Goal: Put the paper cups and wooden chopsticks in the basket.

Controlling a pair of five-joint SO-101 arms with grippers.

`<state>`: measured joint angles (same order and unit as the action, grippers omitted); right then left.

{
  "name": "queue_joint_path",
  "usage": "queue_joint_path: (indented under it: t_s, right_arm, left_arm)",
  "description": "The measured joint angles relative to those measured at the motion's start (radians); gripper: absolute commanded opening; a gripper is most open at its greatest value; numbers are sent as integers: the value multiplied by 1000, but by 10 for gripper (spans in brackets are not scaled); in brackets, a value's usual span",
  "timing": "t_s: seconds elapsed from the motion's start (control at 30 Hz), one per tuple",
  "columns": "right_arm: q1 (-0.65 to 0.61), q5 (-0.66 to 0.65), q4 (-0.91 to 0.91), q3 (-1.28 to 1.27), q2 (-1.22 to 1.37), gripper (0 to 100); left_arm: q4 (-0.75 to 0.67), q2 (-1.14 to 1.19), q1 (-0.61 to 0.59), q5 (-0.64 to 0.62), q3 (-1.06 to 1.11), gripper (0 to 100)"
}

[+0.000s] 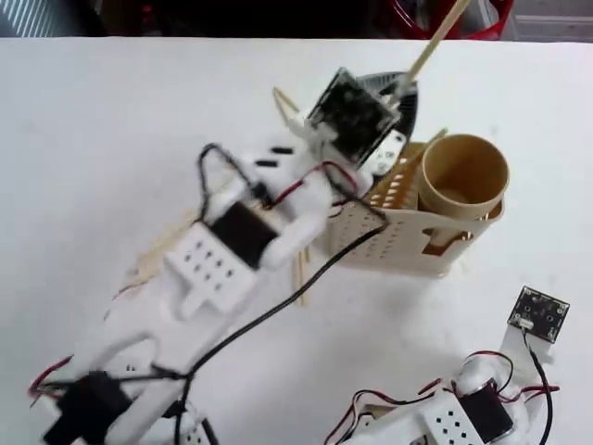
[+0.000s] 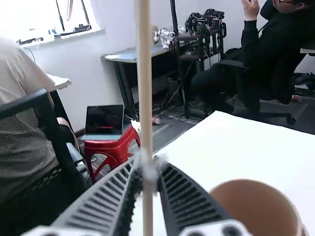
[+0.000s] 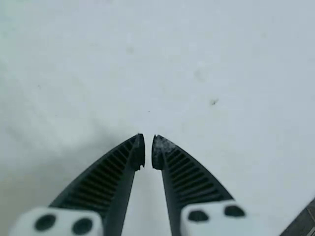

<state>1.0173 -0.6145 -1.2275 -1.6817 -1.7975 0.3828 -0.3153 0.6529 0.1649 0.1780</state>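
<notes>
Nearest in the high view is the left arm [image 1: 222, 246], stretched from the table's [image 1: 111, 111] near left corner to the basket [image 1: 389, 236] in the right half. Its left pincer [image 1: 403, 90] hovers over the basket's far side, clamped on a chopstick [image 1: 435, 46] whose long axis slants up toward the far right. One paper cup [image 1: 463, 171] already sits in the basket. Loose chopsticks [image 1: 153, 255] lie partly under the arm. By the near edge sits the right arm [image 1: 463, 417], farther off.

Left wrist view: the jaws grip the chopstick, with the paper cup just beside and below. The basket probably lies almost beneath, so lowering should do.

Right wrist view: the right pincer [image 3: 147, 150] is nearly closed and empty, over bare table.
</notes>
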Motion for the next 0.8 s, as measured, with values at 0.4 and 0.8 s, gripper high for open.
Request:
queue_joint_path:
  t_s: [0.4, 0.8]
  right_arm:
    - [0, 0, 0, 0, 0, 38]
    - [0, 0, 0, 0, 0, 38]
  left_arm:
    - [74, 218, 0, -60, -101, 46]
    - [149, 219, -5, -222, -126, 107]
